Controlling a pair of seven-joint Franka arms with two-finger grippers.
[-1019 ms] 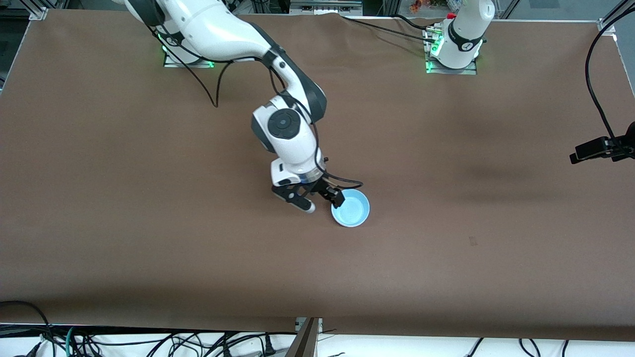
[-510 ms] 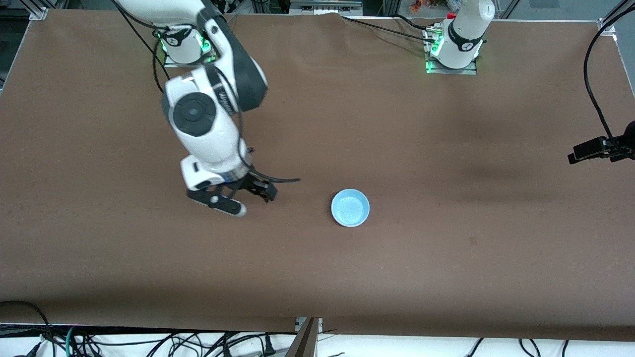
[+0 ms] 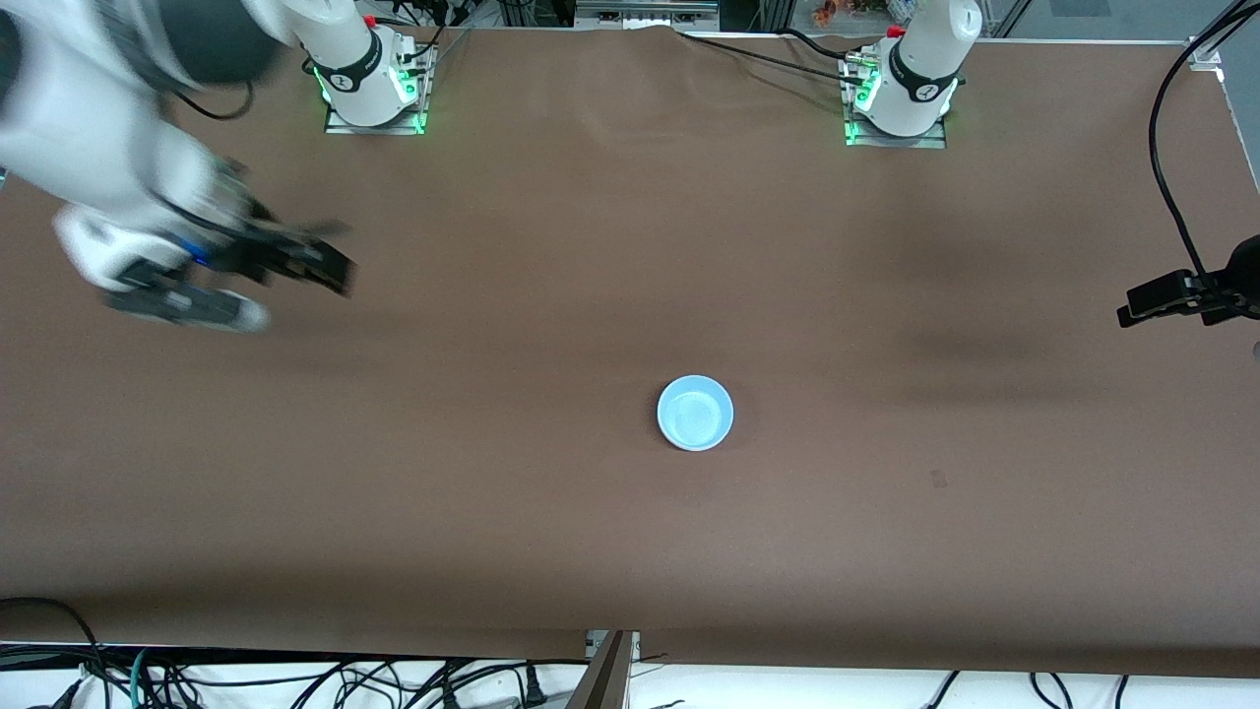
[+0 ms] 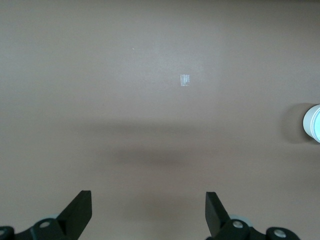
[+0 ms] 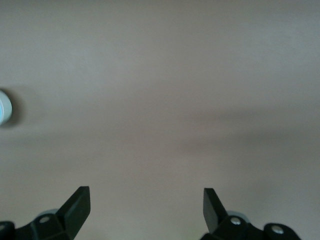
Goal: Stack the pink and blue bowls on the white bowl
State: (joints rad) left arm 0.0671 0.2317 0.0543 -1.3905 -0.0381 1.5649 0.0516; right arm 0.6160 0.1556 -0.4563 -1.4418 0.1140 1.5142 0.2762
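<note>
A light sky-blue bowl stands upright on the brown table near its middle. The pink bowl and the white bowl do not show on their own in the front view. A pale bowl edge shows at the border of the left wrist view and of the right wrist view. My right gripper is open and empty, over the table at the right arm's end, well away from the blue bowl; it also shows in the right wrist view. My left gripper waits open and empty over the left arm's end; it also shows in the left wrist view.
The two arm bases stand at the table's top edge. A small dark mark lies on the cloth, and a small pale patch shows in the left wrist view. Cables run along the edge nearest the front camera.
My right gripper has drawn away from the blue bowl's rim and swung fast toward the right arm's end, open and empty. The bowl stays put. The left arm barely moved.
</note>
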